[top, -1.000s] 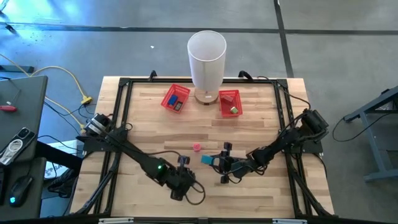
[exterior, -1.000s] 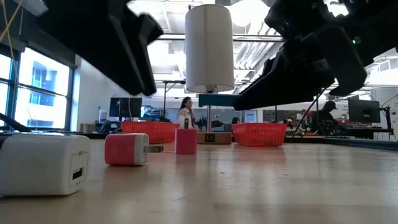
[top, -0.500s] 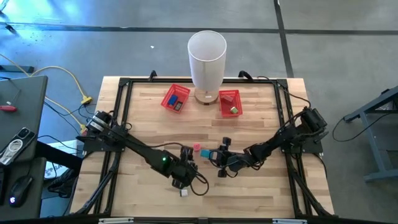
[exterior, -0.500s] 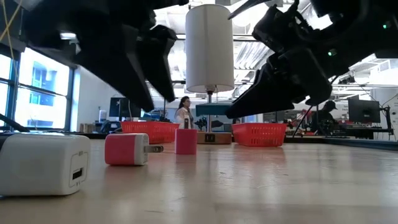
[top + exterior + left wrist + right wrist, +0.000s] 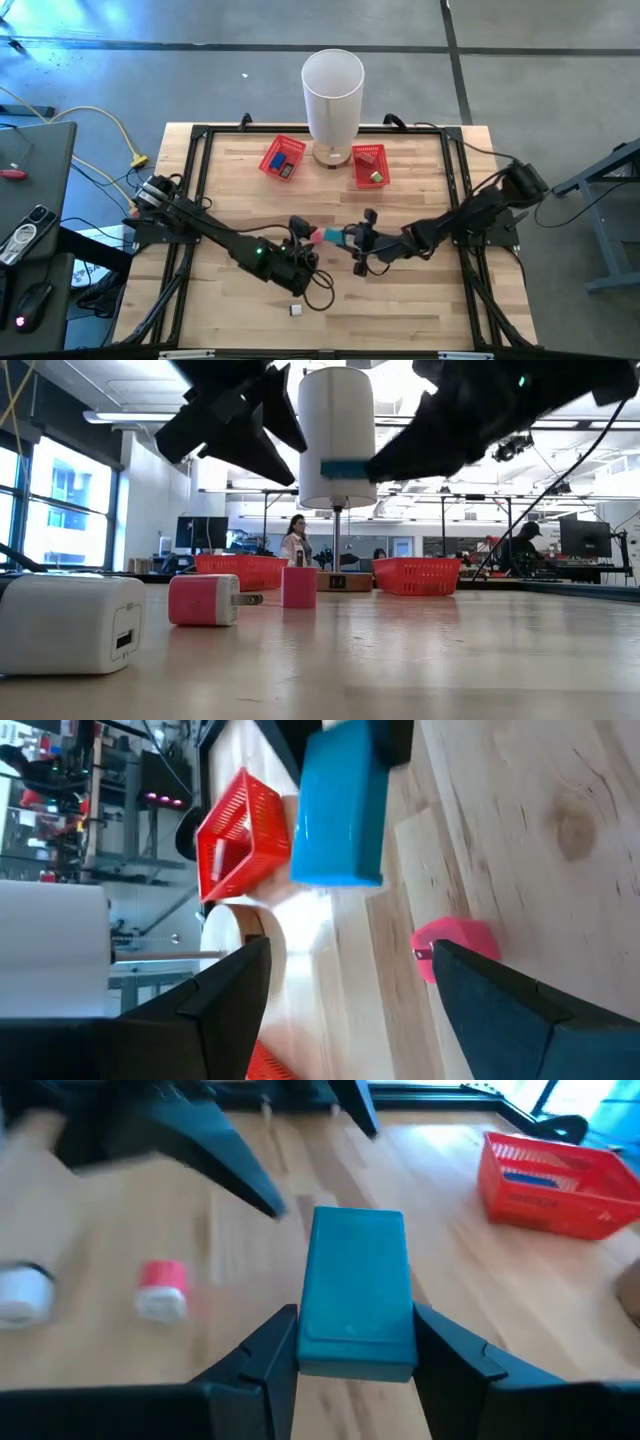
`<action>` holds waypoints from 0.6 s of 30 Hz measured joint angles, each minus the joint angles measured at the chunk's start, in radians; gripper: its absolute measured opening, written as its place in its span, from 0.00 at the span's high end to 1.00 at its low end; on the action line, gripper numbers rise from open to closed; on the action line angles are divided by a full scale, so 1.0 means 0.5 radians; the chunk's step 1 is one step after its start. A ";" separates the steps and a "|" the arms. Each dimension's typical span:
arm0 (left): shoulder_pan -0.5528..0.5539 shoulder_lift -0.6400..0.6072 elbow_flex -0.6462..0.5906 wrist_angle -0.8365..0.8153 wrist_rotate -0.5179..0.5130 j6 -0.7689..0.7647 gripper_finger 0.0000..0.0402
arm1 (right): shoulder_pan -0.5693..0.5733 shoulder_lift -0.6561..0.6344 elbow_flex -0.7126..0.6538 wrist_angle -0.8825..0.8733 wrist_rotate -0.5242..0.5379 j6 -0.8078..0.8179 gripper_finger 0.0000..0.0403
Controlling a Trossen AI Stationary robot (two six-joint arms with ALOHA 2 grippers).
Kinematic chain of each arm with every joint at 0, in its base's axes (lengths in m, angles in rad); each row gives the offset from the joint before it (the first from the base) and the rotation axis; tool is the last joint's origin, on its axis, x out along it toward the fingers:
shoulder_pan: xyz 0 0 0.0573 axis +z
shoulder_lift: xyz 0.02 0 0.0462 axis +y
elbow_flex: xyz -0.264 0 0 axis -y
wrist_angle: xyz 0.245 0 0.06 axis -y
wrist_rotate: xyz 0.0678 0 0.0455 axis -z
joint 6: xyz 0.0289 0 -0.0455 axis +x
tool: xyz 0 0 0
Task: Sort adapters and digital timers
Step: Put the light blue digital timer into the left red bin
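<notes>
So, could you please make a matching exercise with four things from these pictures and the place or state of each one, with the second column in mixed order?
Things:
1. teal block
2. pink adapter
3. white adapter
4. left gripper

Places or states:
a. lying on the table at the near edge
b. held in the right gripper
c. open, holding nothing
d. lying on the table with prongs out sideways

Pairs: 1-b, 2-d, 3-a, 4-c
</notes>
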 joint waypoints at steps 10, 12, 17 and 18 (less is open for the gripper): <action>-0.002 0.000 0.000 0.007 0.125 -0.163 0.33 | 0.005 -0.007 -0.004 0.204 -0.252 0.060 0.64; 0.011 0.000 0.000 0.007 0.155 -0.208 0.33 | 0.012 -0.006 -0.005 0.195 -0.254 0.060 0.64; 0.049 0.000 0.000 0.011 0.176 -0.217 0.33 | 0.025 -0.008 -0.004 0.212 -0.253 0.067 0.64; 0.054 0.000 0.000 0.018 0.177 -0.217 0.33 | 0.027 -0.008 -0.004 0.220 -0.253 0.067 0.64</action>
